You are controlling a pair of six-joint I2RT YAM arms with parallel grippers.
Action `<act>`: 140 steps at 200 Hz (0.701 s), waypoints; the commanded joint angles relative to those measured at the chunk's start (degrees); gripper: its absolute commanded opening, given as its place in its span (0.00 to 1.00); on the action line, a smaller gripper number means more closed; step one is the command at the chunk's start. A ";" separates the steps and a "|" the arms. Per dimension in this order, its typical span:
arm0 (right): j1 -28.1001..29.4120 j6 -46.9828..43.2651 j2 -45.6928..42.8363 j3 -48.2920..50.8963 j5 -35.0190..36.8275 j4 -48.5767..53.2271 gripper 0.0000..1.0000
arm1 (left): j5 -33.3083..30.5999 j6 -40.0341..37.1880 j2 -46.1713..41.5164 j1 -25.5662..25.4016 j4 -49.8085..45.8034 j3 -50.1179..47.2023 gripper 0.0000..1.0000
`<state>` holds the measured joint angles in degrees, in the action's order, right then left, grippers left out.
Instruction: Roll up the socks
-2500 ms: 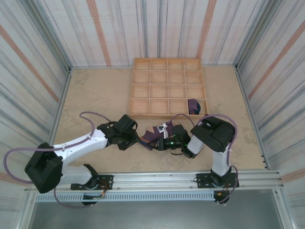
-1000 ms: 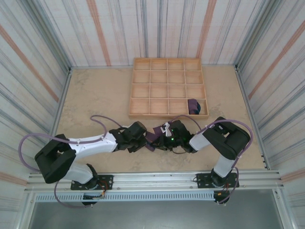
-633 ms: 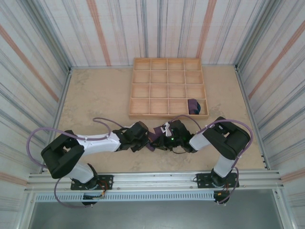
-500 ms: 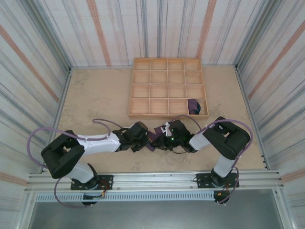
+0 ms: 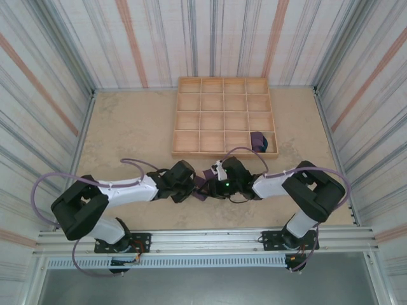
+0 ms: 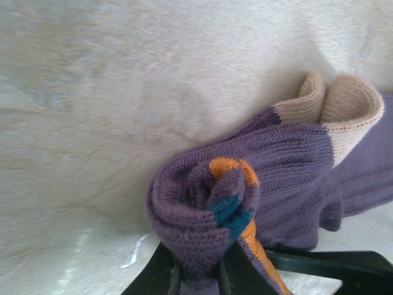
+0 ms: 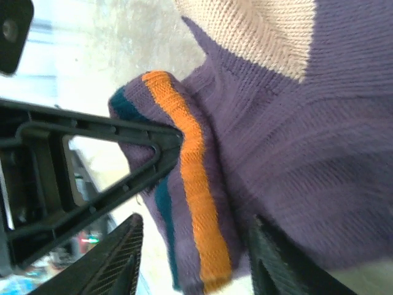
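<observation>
Left wrist: left pincer (image 6: 199,273) has just clamped the rolled end of the socks (image 6: 270,166).
Right wrist: right pincer (image 7: 195,249) newly opened, roll between its fingers.
Meaning: roll handed leftward.

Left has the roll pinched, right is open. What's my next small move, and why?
Probably shift the right gripper to the cuff end and pinch its edge. The left gripper is shut on the rolled socks, so the bundle looks secured; the cuff end lies past the peach heels, and the right jaws stand open, free to pull it over.
</observation>
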<state>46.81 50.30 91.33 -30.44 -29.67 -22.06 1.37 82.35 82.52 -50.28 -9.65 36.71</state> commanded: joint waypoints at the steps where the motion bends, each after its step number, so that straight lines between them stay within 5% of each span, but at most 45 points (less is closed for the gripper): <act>1: 1.84 -10.27 -4.86 -1.77 10.47 19.39 0.55 | 0.57 -1.57 -1.12 1.28 -12.71 -0.16 0.00; 69: 13.50 -25.49 -15.14 -5.58 36.03 29.40 0.79 | 1.86 -2.06 -3.23 1.91 -17.82 1.03 0.00; 140: 33.69 -42.43 -9.69 -6.05 58.39 19.21 0.76 | 4.54 -2.07 -4.21 3.35 -17.16 0.03 0.00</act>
<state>75.16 17.58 78.50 -35.79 17.72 1.26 4.51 81.21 78.94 -47.79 -22.76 38.02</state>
